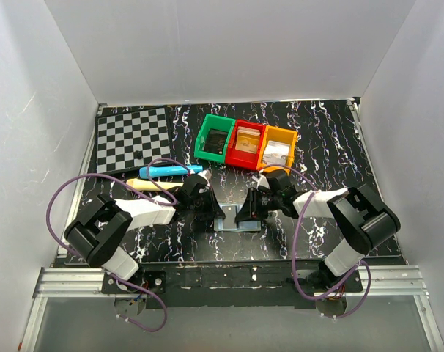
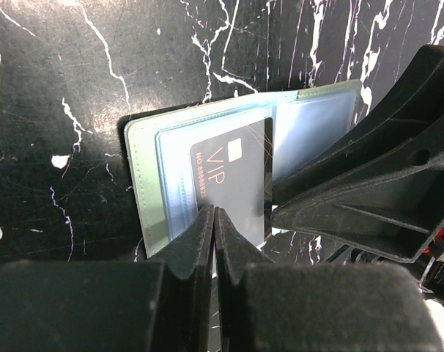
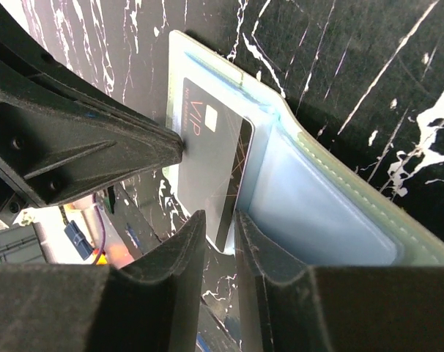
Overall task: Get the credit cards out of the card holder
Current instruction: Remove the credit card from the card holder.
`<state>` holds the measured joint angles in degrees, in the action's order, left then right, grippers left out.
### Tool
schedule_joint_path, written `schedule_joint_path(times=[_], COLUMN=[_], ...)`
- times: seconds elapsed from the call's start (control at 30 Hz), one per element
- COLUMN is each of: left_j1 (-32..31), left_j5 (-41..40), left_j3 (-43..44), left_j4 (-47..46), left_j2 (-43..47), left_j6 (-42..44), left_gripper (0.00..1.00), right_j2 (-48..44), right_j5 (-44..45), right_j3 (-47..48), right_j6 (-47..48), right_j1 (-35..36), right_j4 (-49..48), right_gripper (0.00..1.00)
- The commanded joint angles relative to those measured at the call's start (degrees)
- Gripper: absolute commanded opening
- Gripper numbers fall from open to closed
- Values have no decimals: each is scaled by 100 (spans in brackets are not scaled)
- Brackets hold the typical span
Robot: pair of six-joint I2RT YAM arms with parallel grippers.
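Marbled black table (image 1: pixel 332 139): grey-green bifold holder (image 2: pixel 138 176) spread flat; left jaws resting shut on black VIP card (image 2: pixel 237 176), right jaws slightly parted astride it.

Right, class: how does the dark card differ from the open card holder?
The credit card is near-black with VIP lettering; the card holder is grey-green with pale-blue glossy panels. The card is smaller than one panel; the holder lies open, two panels wide. Both are flat and rectangular.

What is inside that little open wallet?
One dark VIP card shows in a pale-blue pocket of the card holder. The other pocket shows none. Anything under that card is covered.
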<state>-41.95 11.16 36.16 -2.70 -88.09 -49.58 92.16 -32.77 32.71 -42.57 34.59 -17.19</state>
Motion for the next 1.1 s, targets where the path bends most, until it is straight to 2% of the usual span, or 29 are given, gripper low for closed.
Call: schedule_joint_path(times=[0.0, 0.4, 0.5, 1.07], left_j1=[47, 73, 82, 258], left_j5=[-158, -131, -140, -61], left_j3=[-92, -109, -109, -215], left_j4=[375, 367, 375, 358], left_j2=[-252, -278, -305, -481], left_j6=[89, 80, 72, 63], left_gripper=[0, 0, 0, 0], right_j2=[-5, -5, -49, -365], right_j5=[-229, -265, -273, -265], right_j3=[-72, -107, -133, -142], right_j6=[-103, -94, -76, 73], right_j1=[-31, -75, -110, -268], right_j4=[-461, -461, -452, -153], right_gripper=[28, 10, 1, 1])
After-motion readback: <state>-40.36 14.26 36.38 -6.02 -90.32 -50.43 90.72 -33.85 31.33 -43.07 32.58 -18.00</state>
